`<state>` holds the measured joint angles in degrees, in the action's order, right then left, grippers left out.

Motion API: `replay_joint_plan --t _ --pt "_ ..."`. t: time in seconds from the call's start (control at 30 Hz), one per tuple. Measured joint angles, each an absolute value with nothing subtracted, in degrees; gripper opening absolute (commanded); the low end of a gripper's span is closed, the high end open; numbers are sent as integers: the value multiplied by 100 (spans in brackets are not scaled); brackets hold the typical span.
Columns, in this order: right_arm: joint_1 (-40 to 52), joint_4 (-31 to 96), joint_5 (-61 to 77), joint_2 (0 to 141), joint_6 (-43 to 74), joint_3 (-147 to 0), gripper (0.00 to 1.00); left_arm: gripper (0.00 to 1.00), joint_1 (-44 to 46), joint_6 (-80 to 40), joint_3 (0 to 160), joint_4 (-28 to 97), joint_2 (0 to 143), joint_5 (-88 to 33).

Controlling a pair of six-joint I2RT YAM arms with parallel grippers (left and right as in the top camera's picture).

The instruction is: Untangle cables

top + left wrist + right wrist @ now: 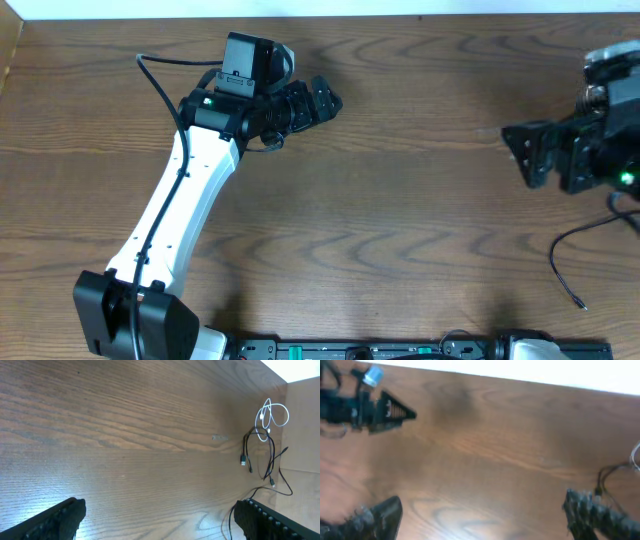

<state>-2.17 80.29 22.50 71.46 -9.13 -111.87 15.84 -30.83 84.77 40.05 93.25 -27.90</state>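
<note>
Your left gripper (328, 100) sits upper left of centre in the overhead view, black fingers spread wide with nothing between them. In its own wrist view the two dark, ridged fingers (65, 520) at the bottom corners frame bare wood and a strand of black cable beside the right finger. Your right gripper (520, 155), at the right edge of the overhead view, is likewise spread wide and empty, and its toothed fingers (592, 507) show blurred at the bottom of its wrist view. The cables (265, 450) lie at the right side of the left wrist view, where the wood meets a paler tan surface (302, 435). A thin white cord (274, 414) curls in loose loops, touching a tangle of thin black cords (270, 457) with small plug ends just below it. Overhead, you see only one thin black strand (562, 262) at lower right, curving to a small plug. The table (400, 220) is brown wood grain with a faint sheen. The left arm (175, 210) is a smooth white shell with black joints.
</note>
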Motion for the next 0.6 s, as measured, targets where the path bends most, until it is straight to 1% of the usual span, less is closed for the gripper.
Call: replay_joint_plan --t 0.17,0.37,0.6 --pt "180 6198 1986 5990 -972 -9295 99 100 1584 -3081 8477 4005 9325 -2786" --pt "244 3872 1848 4692 -1000 -6836 99 100 1584 -3083 8477 4007 9325 -2790" --pt "344 1876 1688 3411 -1013 -4412 99 100 1586 -3083 8477 4005 9323 -2786"
